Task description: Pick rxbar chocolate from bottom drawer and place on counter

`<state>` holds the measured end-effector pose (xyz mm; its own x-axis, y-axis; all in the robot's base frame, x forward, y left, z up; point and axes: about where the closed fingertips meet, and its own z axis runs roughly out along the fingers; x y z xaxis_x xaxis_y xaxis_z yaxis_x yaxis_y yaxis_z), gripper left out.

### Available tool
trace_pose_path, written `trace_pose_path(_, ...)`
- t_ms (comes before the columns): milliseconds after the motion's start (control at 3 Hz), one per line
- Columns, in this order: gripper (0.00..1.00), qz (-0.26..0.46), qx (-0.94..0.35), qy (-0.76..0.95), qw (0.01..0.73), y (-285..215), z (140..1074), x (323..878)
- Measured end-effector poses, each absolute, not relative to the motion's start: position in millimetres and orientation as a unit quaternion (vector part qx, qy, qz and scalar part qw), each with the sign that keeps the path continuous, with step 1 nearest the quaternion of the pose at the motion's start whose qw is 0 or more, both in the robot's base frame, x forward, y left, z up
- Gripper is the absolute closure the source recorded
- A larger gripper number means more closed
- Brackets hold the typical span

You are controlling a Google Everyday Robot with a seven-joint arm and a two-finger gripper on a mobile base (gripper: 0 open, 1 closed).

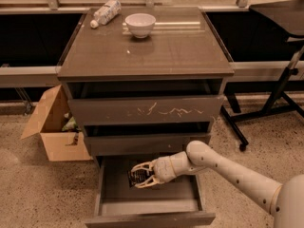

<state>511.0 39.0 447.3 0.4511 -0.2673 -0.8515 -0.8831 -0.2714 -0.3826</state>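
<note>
Camera view: my fingers (140, 176) inside open bottom drawer (180, 193), shut, holding rxbar chocolate (134, 175) above drawer floor. Reach done. Remaining: lift, place on worktop (166, 51).

The counter (180, 56) has a smooth, glossy grey-brown top that reflects light. On its far side, the bowl (139, 24) is white and glossy, and the bottle (105, 13) is clear plastic. The upper drawer front (142, 110) is matt, with pale scratches. The bottom drawer (114, 189) has a flat, matt grey floor. The gripper (136, 176), inside this drawer at the bar (141, 175), looks like smooth cream plastic. The bar has a black wrapper with pale print. The arm (228, 170) has a smooth pale shell. The box (52, 127) on the left is matt brown cardboard. The floor (38, 189) is speckled.
</note>
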Motion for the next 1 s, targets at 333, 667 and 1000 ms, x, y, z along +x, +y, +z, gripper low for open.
trace_pose_path(333, 1.0, 0.342, -0.708, 0.385, 0.484, 26, 501, 506)
trace_pose_path(667, 1.0, 0.372, -0.729, 0.33, 0.471, 9, 459, 499)
trace_pose_path(1000, 1.0, 0.488, -0.686, 0.323, 0.432, 23, 375, 486)
